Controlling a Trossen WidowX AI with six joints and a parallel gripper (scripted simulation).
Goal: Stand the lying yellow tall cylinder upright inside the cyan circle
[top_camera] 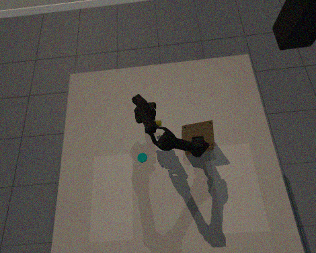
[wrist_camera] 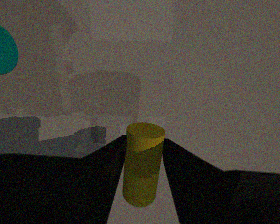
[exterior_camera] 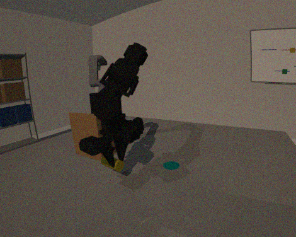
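Yellow cylinder grasped on its side, away from the cyan circle

The smooth yellow tall cylinder (top_camera: 159,123) (exterior_camera: 119,165) (wrist_camera: 143,165) lay on its side between the dark fingers of the gripper (top_camera: 154,124) (exterior_camera: 117,162) (wrist_camera: 144,141); the claw was partly open, grasping the cylinder, with a fingertip against either side near one round end in the wrist view; the exterior view showed the cylinder low at the tabletop, though whether it touched the surface could not be told.

The flat cyan circle (top_camera: 142,157) (exterior_camera: 171,165) (wrist_camera: 2,49) lay apart from the cylinder; nothing stood on it, and the cylinder was not upright.

The jointed black arm (top_camera: 181,145) (exterior_camera: 119,79) rose high above the gripper; an orange-brown box with a flat square face (top_camera: 206,126) (exterior_camera: 83,129) showed beside the arm, partly covered by it; dark, bent shadows crossed the broad pale table (top_camera: 101,101) (exterior_camera: 211,214) (wrist_camera: 231,90).

Grey square tiles covered the floor (top_camera: 23,33); a metal shelf rack (exterior_camera: 29,91) stood by the wall, with brown boxes (exterior_camera: 11,67) on its upper levels and blue bins (exterior_camera: 17,114) below; a framed white board (exterior_camera: 274,38) with small orange and green squares hung on the other wall.
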